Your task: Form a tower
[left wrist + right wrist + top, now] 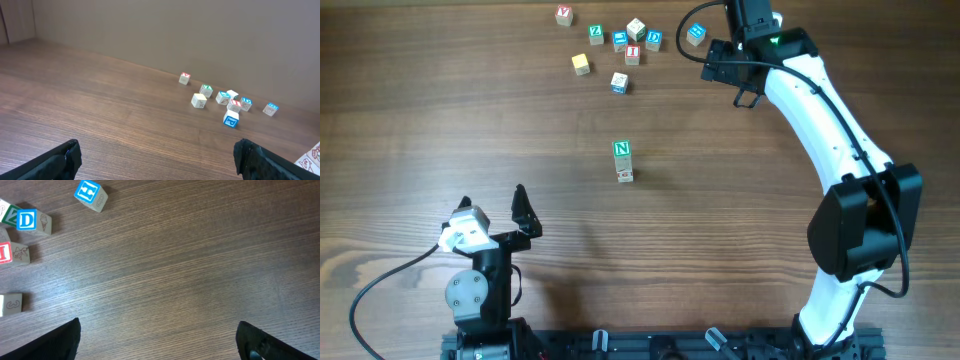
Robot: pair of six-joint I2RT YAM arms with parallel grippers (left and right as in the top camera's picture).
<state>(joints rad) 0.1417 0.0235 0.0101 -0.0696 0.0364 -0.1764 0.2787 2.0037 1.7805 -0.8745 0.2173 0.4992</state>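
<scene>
— Where is the tower to be found?
— The tower (623, 161) is seen standing alone near the middle of the table (470, 100). It is topped by a green "N" cube (622, 149) with at least one pale cube beneath. How many lie under it cannot be told from above

— And how are the grippers set?
— Both are empty, with fingers spread wide. The left gripper (492, 205) is parked on the robot's side of the tower, off to its left and well apart from it. The right gripper (730, 80) is held beyond the tower and to its right, near the blue cube (696, 33) at the edge of the loose cubes (620, 45)

— Which step is judged to be in hand?
— A fetch of the next cube: nothing is gripped, and the right gripper is placed beside the loose cubes beyond the tower, where a red "I" cube (633, 52) is also seen

— What is called for next?
— One loose cube must be chosen, probably the blue cube, since it lies apart from the rest. The open fingers are to be lowered around it and closed on opposite faces. It is then to be carried back and set squarely on the green "N" cube. The tower is one cube wide, so it could be toppled by a sideways nudge
</scene>
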